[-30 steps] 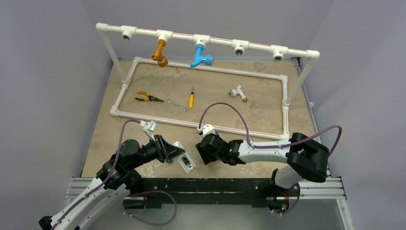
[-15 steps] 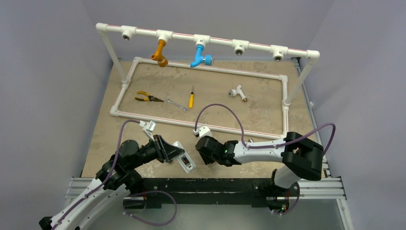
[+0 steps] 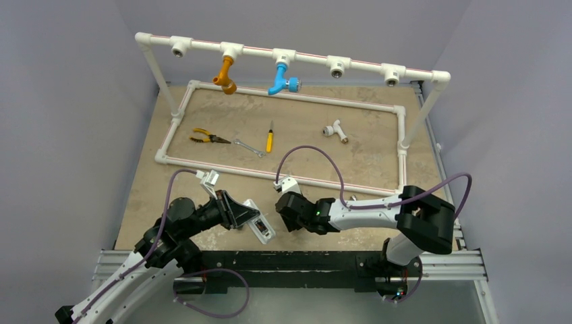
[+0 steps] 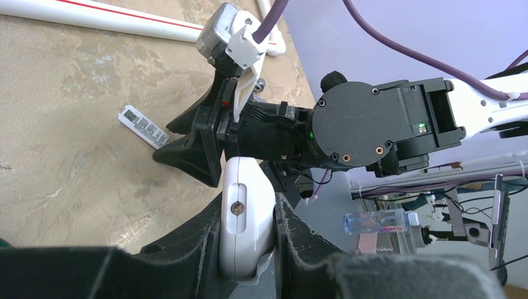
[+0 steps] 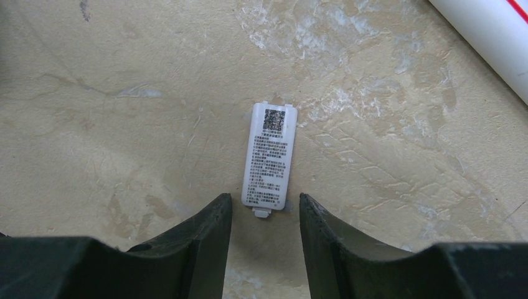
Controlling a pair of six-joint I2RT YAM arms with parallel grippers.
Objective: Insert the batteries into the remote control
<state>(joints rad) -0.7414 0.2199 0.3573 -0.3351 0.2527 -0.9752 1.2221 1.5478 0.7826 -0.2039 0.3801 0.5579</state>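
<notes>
Remote control (image 4: 246, 227) tight between the left gripper (image 4: 248, 200) fingers.

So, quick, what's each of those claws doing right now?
Left gripper: closed on the white remote control.
Right gripper: open, holding nothing; the small white cover lies on the table between its fingertips.
</notes>
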